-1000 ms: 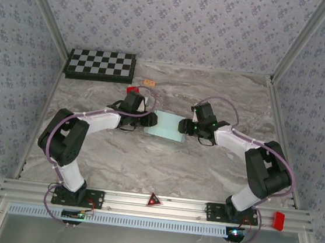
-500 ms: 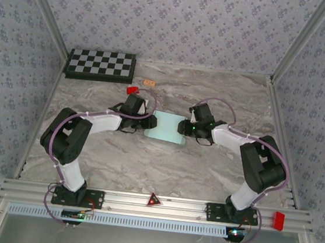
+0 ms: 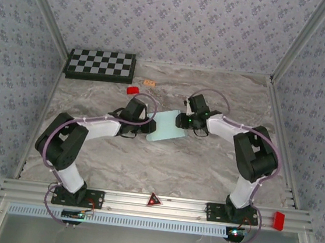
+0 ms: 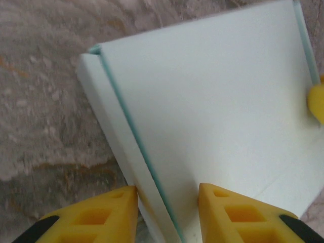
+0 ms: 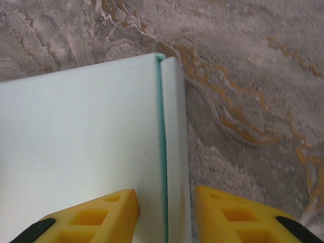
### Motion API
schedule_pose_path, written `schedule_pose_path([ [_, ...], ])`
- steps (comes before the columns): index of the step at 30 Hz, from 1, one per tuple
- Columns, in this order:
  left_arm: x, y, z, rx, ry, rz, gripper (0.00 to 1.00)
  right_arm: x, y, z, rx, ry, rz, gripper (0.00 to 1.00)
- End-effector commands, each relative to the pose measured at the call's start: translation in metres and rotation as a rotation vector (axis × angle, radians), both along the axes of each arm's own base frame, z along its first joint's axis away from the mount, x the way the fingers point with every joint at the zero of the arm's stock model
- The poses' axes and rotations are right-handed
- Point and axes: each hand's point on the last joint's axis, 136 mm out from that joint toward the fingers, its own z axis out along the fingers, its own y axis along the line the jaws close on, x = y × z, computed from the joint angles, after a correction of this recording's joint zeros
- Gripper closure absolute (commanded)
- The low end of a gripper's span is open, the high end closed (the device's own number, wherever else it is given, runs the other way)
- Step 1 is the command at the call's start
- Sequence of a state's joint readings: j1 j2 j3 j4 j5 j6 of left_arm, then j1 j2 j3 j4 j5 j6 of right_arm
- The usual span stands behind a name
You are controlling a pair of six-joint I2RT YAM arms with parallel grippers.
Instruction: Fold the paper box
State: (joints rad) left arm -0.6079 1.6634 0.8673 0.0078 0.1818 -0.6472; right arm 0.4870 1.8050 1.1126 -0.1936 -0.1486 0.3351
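— Where the black arm ends close in from both sides in the top view, how much of the pale aqua, thin-card paper box (image 3: 166, 128) is lost?

— Its left and right edges. Pale rectangle, mid-table on the grey-veined marble tabletop (image 3: 205, 161), set askew to the table edges. Left gripper (image 3: 149, 126) at its left edge, right gripper (image 3: 180, 122) at its upper right. Fingers too small to read from up here.

— Surroundings?

— Black-and-white checkerboard panel (image 3: 101, 64) in the far left corner, well apart. Small red block (image 3: 132, 89) and small tan tag (image 3: 149, 83) between board and box, neither touching it. Red triangle marker (image 3: 153, 200) on the near aluminium rail (image 3: 199, 209).

— Left wrist view?

— Box runs off the right and bottom of the frame. Narrow side strip folded along its left edge, darker aqua crease showing. Yellow fingers (image 4: 101, 215) of the left gripper (image 4: 167, 192) stand apart, astride that strip: one over the marble, one over the main panel. Pinching or only straddling, cannot tell. Small yellow shape (image 4: 318, 104) at the box's right edge, cut off, cannot identify.

— Right wrist view?

— Box (image 5: 76, 142) cut off left and bottom, with its corner and a narrow right-hand strip in frame. Right gripper (image 5: 164, 195) likewise parted, with the strip and crease between the fingers: one over the panel, one over the marble. Grip or no grip, cannot tell.
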Motion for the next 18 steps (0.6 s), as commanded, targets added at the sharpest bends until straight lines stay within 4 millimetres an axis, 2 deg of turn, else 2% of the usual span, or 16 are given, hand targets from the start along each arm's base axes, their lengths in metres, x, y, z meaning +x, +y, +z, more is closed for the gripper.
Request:
schedule_pose_path([
  [1, -0.038, 0.0, -0.015, 0.036, 0.094, -0.026, 0.64, -0.014, 0.006, -0.026, -0.111, 0.072, 0.128, 0.62],
  [7, -0.054, -0.007, -0.015, 0.014, 0.099, -0.028, 0.63, 0.007, 0.029, -0.019, -0.168, 0.024, 0.22, 0.61],
  [12, -0.057, -0.016, -0.006, 0.003, 0.084, -0.04, 0.6, 0.022, 0.035, -0.011, -0.213, 0.01, 0.227, 0.58],
  [15, -0.054, -0.018, 0.007, -0.003, 0.048, -0.045, 0.51, 0.034, 0.034, 0.008, -0.208, -0.02, 0.191, 0.52],
  [18, -0.05, -0.016, 0.021, 0.015, 0.01, -0.054, 0.46, 0.044, 0.027, 0.031, -0.203, -0.054, 0.151, 0.48],
])
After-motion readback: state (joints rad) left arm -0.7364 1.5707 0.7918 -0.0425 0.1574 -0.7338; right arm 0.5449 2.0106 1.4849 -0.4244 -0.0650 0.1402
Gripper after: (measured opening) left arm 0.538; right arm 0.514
